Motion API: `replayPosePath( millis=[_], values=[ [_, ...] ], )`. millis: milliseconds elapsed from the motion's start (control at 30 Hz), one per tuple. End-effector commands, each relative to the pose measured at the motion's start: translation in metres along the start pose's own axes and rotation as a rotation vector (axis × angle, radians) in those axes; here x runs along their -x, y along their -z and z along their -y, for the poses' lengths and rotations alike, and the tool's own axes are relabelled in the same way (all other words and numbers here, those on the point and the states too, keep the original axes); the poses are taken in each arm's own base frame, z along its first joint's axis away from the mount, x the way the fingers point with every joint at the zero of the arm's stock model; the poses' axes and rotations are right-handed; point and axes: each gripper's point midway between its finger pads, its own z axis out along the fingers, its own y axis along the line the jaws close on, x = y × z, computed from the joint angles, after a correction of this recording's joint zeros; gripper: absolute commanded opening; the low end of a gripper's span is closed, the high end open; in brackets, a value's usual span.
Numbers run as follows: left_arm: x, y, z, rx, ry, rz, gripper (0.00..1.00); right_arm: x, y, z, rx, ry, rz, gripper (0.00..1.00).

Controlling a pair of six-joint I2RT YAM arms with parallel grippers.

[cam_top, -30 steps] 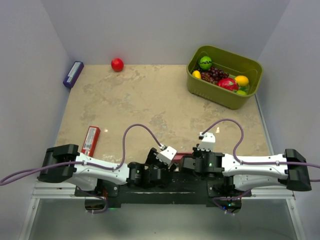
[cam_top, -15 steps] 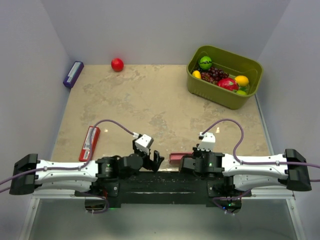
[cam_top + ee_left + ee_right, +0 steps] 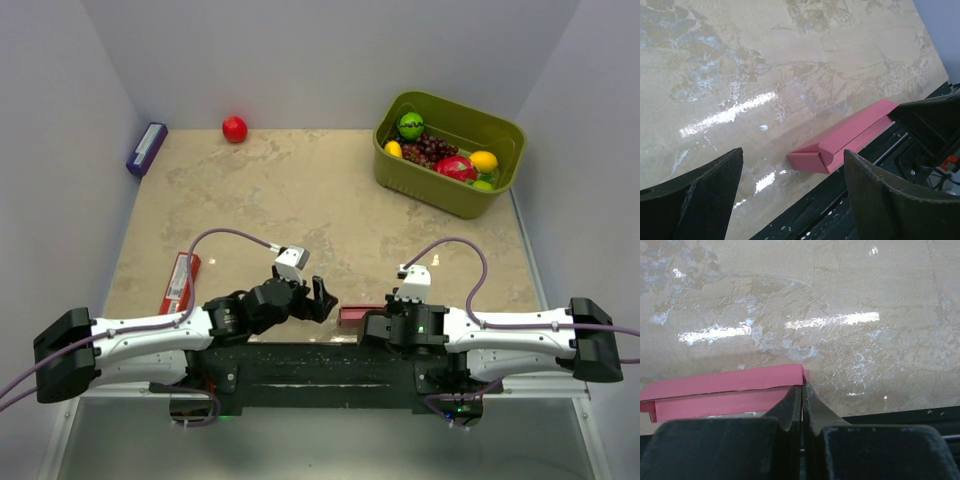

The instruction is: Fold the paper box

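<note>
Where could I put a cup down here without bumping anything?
The near edge is crowded: the right gripper pinches the paper box, the open left gripper is beside it, a red packet further left. Beyond them the middle of the table is bare, up to the red ball and the green basket. A smaller strip lies between basket and right arm.

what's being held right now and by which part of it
The right end effector is shut on the paper box, pinching the end nearest that arm. The left end effector is open and holds nothing, facing the box's free end.
</note>
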Motion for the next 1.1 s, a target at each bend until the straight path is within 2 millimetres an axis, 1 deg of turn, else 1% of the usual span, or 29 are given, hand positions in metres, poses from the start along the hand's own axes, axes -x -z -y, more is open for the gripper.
replayPosePath(
  millis=[0, 67, 100, 133, 200, 233, 300, 400, 533, 600, 733, 767, 833, 867, 1067],
  values=[
    [0.02, -0.008, 0.023, -0.1, 0.12, 0.051, 0.85, -0.024, 0.0, -0.012, 0.031, -0.044, -0.095, 0.0],
    [0.017, -0.013, 0.021, -0.106, 0.137, 0.039, 0.85, -0.025, 0.0, -0.011, 0.029, -0.041, -0.095, 0.0],
    [0.019, -0.015, 0.023, -0.118, 0.147, 0.047, 0.85, -0.025, 0.0, -0.01, 0.027, -0.04, -0.094, 0.0],
    [0.014, -0.019, 0.022, -0.117, 0.147, 0.031, 0.85, -0.025, 0.0, -0.01, 0.028, -0.042, -0.094, 0.0],
    [0.012, -0.023, 0.022, -0.12, 0.159, 0.027, 0.85, -0.025, -0.001, -0.01, 0.029, -0.046, -0.094, 0.0],
    [0.006, -0.027, 0.022, -0.122, 0.16, 0.007, 0.85, -0.025, 0.0, -0.01, 0.033, -0.049, -0.094, 0.0],
    [0.003, -0.03, 0.022, -0.13, 0.171, 0.001, 0.85, -0.026, -0.001, -0.01, 0.031, -0.046, -0.095, 0.0],
    [-0.001, -0.034, 0.019, -0.117, 0.181, -0.011, 0.84, -0.027, -0.001, -0.011, 0.033, -0.048, -0.095, 0.0],
    [-0.007, -0.04, 0.015, -0.112, 0.2, -0.023, 0.81, -0.027, -0.001, -0.011, 0.035, -0.045, -0.094, 0.0],
    [-0.009, -0.041, 0.016, -0.121, 0.209, -0.03, 0.78, -0.027, -0.001, -0.011, 0.034, -0.048, -0.094, 0.0],
    [-0.022, -0.041, 0.016, -0.138, 0.237, -0.062, 0.71, -0.025, -0.001, -0.009, 0.031, -0.051, -0.09, 0.0],
    [-0.029, -0.039, 0.011, -0.134, 0.246, -0.074, 0.7, -0.025, -0.001, -0.008, 0.027, -0.052, -0.087, 0.0],
    [-0.031, -0.039, 0.011, -0.142, 0.271, -0.075, 0.69, -0.025, -0.002, -0.007, 0.022, -0.05, -0.084, 0.0],
    [-0.037, -0.037, 0.007, -0.134, 0.275, -0.085, 0.69, -0.026, -0.002, -0.006, 0.018, -0.048, -0.086, 0.0],
    [-0.047, -0.034, 0.0, -0.125, 0.316, -0.096, 0.69, -0.029, -0.005, -0.008, 0.005, -0.029, -0.087, 0.0]
  ],
)
